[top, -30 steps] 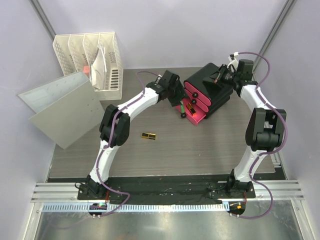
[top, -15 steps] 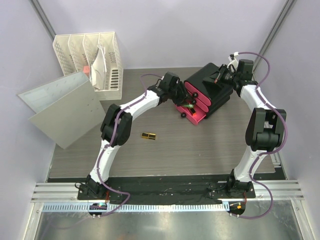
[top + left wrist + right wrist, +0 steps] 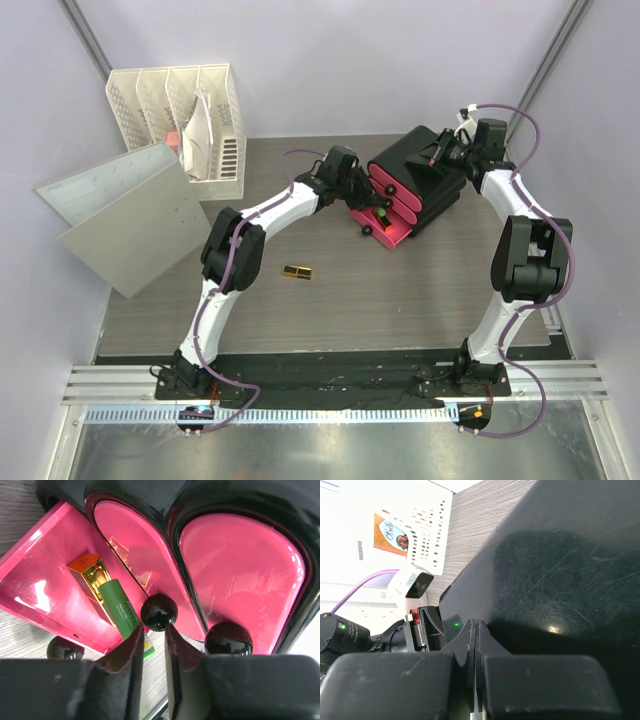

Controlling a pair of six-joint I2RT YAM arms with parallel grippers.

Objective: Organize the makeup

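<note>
The black organizer (image 3: 425, 170) lies at the back right, its lowest pink drawer (image 3: 45, 587) pulled out. Inside that drawer lie a gold lipstick (image 3: 92, 572) and a green stick (image 3: 120, 607). My left gripper (image 3: 152, 628) (image 3: 372, 203) is at the organizer's front, its fingertips slightly apart beside the middle drawer's round black knob (image 3: 159, 612). A gold-black lipstick (image 3: 297, 272) lies alone on the table, nearer to me. My right gripper (image 3: 476, 625) (image 3: 445, 152) is shut and empty, resting against the organizer's black top (image 3: 560, 580).
Two more black knobs show, one to the right (image 3: 229, 637) and one on the open drawer (image 3: 64, 649). A white file rack (image 3: 180, 115) stands at the back left. A grey board (image 3: 125, 215) leans beside it.
My left gripper has slid right to the organizer's front, its jaws partly open near the middle knob. The right arm and the loose lipstick have not moved.
</note>
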